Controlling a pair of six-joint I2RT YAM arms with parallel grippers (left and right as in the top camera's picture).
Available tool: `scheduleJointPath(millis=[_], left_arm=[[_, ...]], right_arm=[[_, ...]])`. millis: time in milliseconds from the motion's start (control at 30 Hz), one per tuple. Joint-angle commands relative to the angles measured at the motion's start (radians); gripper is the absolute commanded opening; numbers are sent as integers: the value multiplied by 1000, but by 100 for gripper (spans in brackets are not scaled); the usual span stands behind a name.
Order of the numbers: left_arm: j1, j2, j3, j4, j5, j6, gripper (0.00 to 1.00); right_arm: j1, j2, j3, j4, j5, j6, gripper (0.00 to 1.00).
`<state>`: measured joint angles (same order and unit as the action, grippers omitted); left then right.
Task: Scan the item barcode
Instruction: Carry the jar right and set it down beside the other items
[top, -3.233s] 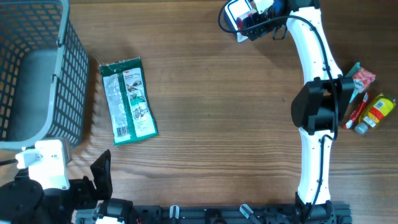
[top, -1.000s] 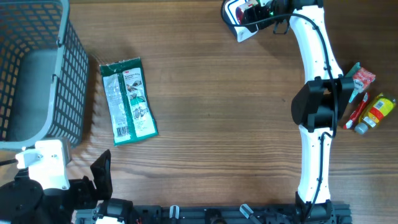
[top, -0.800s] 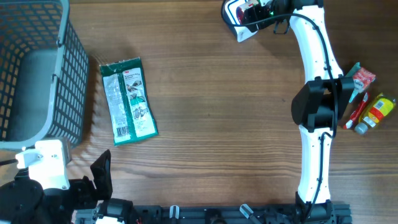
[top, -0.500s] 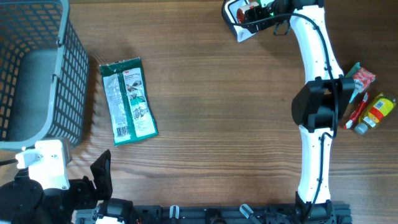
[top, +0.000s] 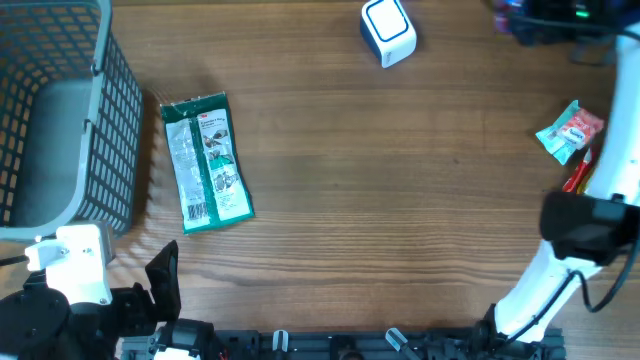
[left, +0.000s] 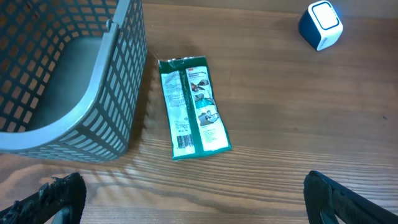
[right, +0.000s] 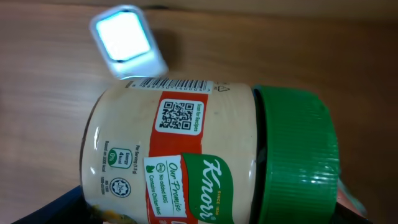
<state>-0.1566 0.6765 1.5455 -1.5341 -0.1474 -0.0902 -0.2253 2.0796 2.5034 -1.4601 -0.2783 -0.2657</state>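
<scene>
Right gripper (top: 517, 20) clamps the Knorr jar (right: 186, 149), lying sideways.

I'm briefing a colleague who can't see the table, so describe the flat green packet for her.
Find the grey mesh basket at the left end of the wooden table. Just right of it lies a long, flat green and white packet with a barcode near its lower end. It alone lies beside the basket; the blue and white scanner sits far off by the top edge.
</scene>
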Motion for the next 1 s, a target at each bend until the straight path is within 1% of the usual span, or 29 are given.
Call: scheduleJointPath(millis=[0, 100, 167, 200, 233, 300, 400, 467, 500, 600, 700, 800, 967], left_arm=[[3, -1, 1, 2, 5, 12, 100], [3, -1, 1, 2, 5, 12, 100], [3, -1, 1, 2, 5, 12, 100], [3, -1, 1, 2, 5, 12, 100], [3, -1, 1, 2, 5, 12, 100], [3, -1, 1, 2, 5, 12, 100], [3, -1, 1, 2, 5, 12, 100], [3, -1, 1, 2, 5, 12, 100], [3, -1, 1, 2, 5, 12, 100], [3, -1, 1, 2, 5, 12, 100], [3, -1, 1, 2, 5, 12, 100], [3, -1, 1, 2, 5, 12, 100], [3, -1, 1, 2, 5, 12, 100]], right_arm=[[-151, -24, -37, -11, 35, 64, 4], [-248, -22, -189, 60, 42, 88, 4], [-273, -22, -293, 119, 47, 106, 4], [-281, -22, -373, 171, 55, 120, 5], [-284, -22, -417, 202, 53, 125, 5], [-282, -22, -553, 322, 46, 148, 4], [-245, -22, -668, 447, 16, 152, 4], [-202, -22, -717, 520, 20, 134, 4], [-175, -22, -732, 544, 53, 136, 4], [-97, -8, -764, 616, 251, 206, 4], [-66, 10, -789, 674, 359, 263, 5], [-80, 19, -805, 693, 368, 296, 4], [-98, 60, -808, 692, 364, 294, 4]])
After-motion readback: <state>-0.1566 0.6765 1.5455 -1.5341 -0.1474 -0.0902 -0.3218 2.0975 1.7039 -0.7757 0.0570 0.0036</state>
